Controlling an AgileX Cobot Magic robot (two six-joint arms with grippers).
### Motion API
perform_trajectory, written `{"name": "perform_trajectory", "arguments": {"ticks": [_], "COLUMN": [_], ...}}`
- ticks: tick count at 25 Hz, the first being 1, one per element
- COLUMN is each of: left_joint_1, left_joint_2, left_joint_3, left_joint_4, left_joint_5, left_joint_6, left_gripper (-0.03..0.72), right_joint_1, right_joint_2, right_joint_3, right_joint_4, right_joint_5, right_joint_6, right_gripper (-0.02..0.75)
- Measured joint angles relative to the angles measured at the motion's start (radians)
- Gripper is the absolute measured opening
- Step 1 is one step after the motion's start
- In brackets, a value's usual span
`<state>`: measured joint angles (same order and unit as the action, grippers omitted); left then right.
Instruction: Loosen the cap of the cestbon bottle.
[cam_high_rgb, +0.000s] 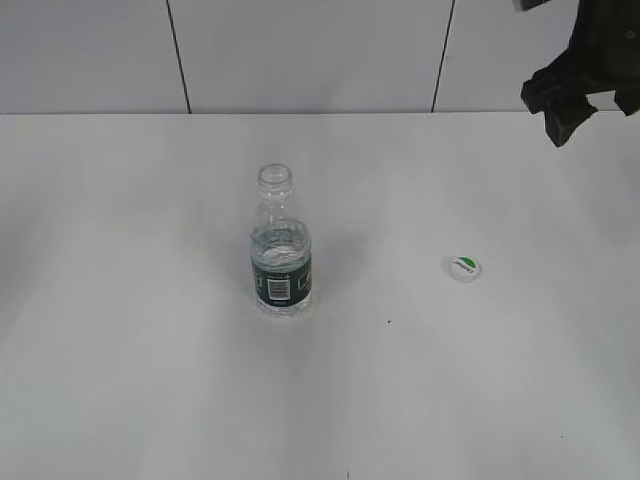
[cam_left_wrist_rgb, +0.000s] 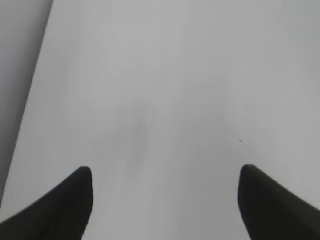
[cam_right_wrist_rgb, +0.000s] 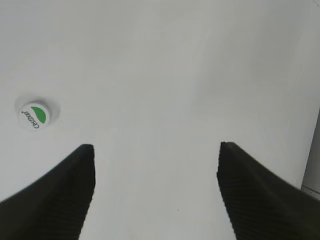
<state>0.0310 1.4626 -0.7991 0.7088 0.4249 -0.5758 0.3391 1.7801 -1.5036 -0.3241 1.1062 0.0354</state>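
A: What's biggest on the white table (cam_high_rgb: 120, 380)?

B: The cestbon bottle (cam_high_rgb: 281, 250), upright just left of centre, neck open, well apart from everything else. It holds clear water up to about the top edge of its label, I think. Light and thin-walled by the look of it, so I'd expect the ribbed body to give under a hard squeeze and tip easily. The labelled waist seems the safest place to hold.

A: And the grippers?

B: The right gripper (cam_high_rgb: 572, 95) hangs at the upper right of the frame, and its wrist view shows the jaws spread wide over bare table, holding nothing. The left gripper (cam_left_wrist_rgb: 165, 200) is likewise spread and empty.

A: The cap?

B: The cap (cam_high_rgb: 463, 267) lies flat, green mark up, right of centre. It's already off. Small, stiff, probably slippery; pinch it across the rim.
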Motion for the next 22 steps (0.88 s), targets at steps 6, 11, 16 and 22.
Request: {"name": "perform_trajectory", "arguments": {"ticks": [6, 11, 16, 22], "left_joint_1": [0.0, 0.0, 0.0, 0.0], "left_joint_2": [-0.056, -0.083, -0.084, -0.088], "left_joint_3": [-0.062, -0.129, -0.129, -0.126], "left_joint_4": [-0.371, -0.532, -0.695, -0.709], "left_joint_5": [0.163, 0.317, 0.467, 0.553], "left_joint_6": [0.384, 0.497, 0.604, 0.616], "left_gripper": [0.536, 0.535, 0.535, 0.535], "right_joint_1": [-0.046, -0.114, -0.136, -0.138], "right_joint_2": [-0.018, -0.066, -0.126, -0.256], "right_joint_3": [0.0, 0.0, 0.026, 0.175], "right_joint_4": [0.091, 0.152, 0.203, 0.303], "right_joint_5": [0.038, 0.042, 0.054, 0.006], "right_joint_6": [-0.003, -0.035, -0.059, -0.098], "right_gripper": [0.581, 0.581, 0.581, 0.581]}}
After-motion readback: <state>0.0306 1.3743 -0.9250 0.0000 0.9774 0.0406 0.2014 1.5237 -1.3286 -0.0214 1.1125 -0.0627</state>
